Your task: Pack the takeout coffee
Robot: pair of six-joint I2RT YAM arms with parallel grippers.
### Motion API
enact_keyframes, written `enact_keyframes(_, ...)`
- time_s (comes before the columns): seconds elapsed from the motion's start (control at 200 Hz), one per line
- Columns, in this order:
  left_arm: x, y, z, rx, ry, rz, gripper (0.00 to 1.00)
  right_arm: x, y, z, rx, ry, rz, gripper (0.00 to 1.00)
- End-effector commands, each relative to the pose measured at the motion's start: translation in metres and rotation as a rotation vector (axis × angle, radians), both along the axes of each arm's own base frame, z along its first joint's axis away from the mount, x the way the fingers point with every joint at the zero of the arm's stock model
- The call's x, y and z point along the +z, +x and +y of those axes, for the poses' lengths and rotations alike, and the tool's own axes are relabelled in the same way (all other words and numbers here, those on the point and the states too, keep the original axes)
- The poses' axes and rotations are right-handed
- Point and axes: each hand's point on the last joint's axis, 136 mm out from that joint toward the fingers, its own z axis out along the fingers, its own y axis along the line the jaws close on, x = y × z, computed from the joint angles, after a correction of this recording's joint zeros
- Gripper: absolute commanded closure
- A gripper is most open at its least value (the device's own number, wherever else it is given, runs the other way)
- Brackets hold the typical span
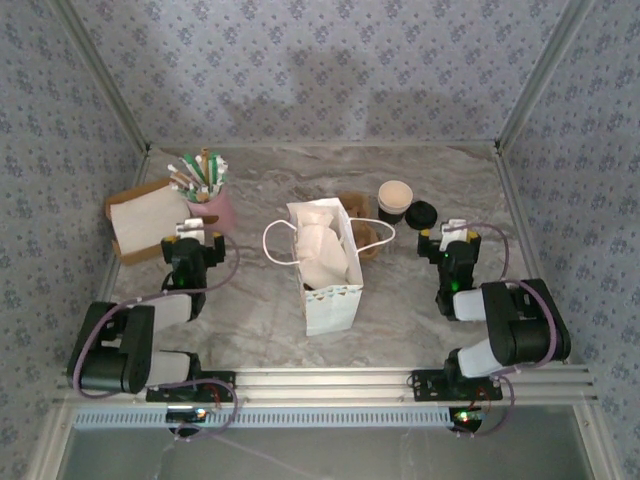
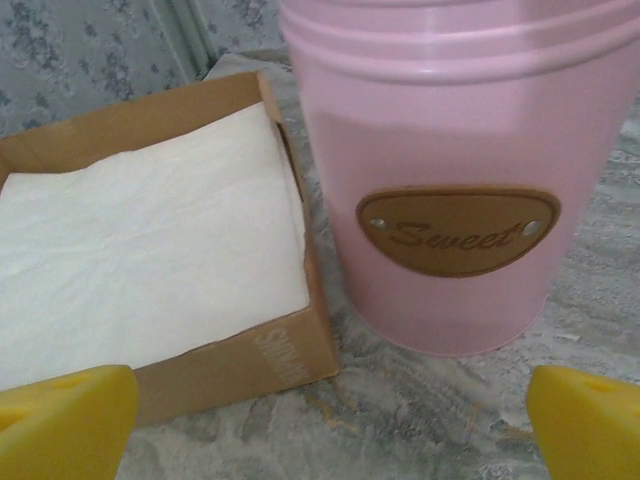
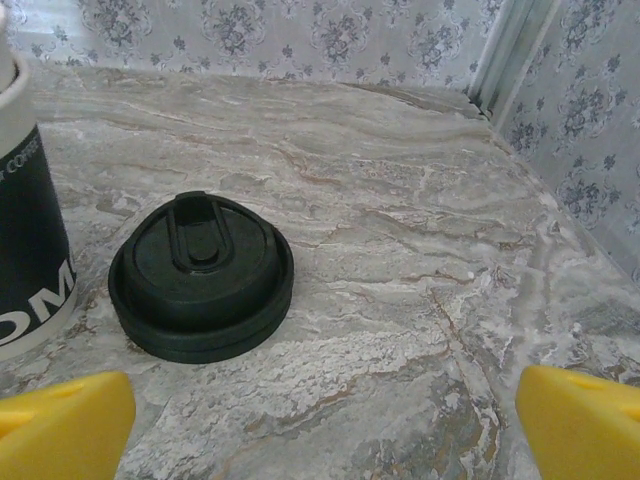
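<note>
The takeout coffee cup stands uncovered on the marble table behind the white bag; in the right wrist view its dark lower band shows at the left edge. Its round black lid lies flat on the table just right of the cup. My right gripper is open and empty, a little short of the lid and to its right. My left gripper is open and empty, low in front of the pink cup.
The pink cup marked "Sweet" holds several sticks. A brown box of white napkins sits to its left. A brown pulp carrier lies behind the bag. The bag stands upright with its mouth open and its handles spread.
</note>
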Motion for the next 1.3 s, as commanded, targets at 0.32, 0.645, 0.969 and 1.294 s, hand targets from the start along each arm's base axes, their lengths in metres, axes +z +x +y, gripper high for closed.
enact_keyframes(0.32, 0.007, 0.033, -0.011, -0.071, -0.009, -0.020, 0.00, -0.006, 0.019, 0.005, 0.053, 0.032, 0.054, 0.00)
enact_keyframes(0.645, -0.007, 0.030, -0.014, -0.146, -0.074, -0.039, 0.00, -0.007, 0.023, 0.002, 0.048, 0.053, 0.073, 0.00)
enact_keyframes(0.969, -0.012, 0.040, -0.001, -0.109, -0.127, 0.013, 0.00, -0.009, 0.027, 0.002, 0.093, 0.108, 0.101, 0.00)
enact_keyframes(1.294, -0.012, 0.040, -0.002, -0.110, -0.129, 0.013, 0.00, -0.010, 0.027, 0.001, 0.090, 0.106, 0.102, 0.00)
